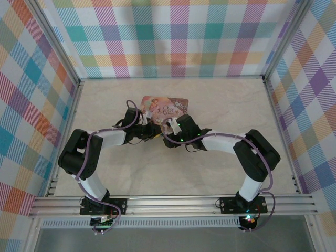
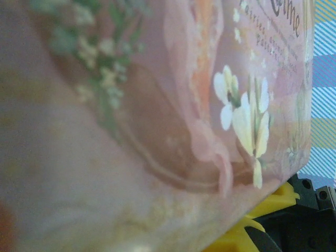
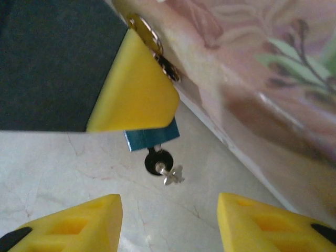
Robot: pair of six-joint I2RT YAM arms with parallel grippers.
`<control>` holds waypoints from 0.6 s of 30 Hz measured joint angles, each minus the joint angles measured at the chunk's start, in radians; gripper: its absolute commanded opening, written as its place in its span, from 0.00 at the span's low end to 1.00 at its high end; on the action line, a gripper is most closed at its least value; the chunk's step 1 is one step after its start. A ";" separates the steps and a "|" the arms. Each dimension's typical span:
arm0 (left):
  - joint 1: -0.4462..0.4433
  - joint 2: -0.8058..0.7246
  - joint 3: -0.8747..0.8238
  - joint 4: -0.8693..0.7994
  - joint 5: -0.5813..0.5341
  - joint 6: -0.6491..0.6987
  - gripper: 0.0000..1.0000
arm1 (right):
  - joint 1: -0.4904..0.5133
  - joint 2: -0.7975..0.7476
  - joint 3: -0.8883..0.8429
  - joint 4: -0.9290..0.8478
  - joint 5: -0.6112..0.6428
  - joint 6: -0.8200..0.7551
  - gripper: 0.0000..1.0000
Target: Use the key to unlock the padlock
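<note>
Right gripper, fingers apart and empty, sits at the bottom of the right wrist view. Left gripper, upper left, is clamped on the blue padlock at centre. The key hangs from the padlock's underside. Right of them is the tin; its script ends "me", the rest too blurred to read.

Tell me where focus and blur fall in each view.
Top external: even light, no glare, tin sharp though small. Left wrist: tin very close, smeared at left, sharper near its white flower. Right wrist: padlock and key in focus below the left gripper's fingertip; tin and right gripper softer.
</note>
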 measured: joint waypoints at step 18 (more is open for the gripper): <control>0.007 -0.012 0.013 -0.024 0.012 -0.009 0.02 | 0.036 0.075 0.087 -0.021 0.069 -0.068 0.44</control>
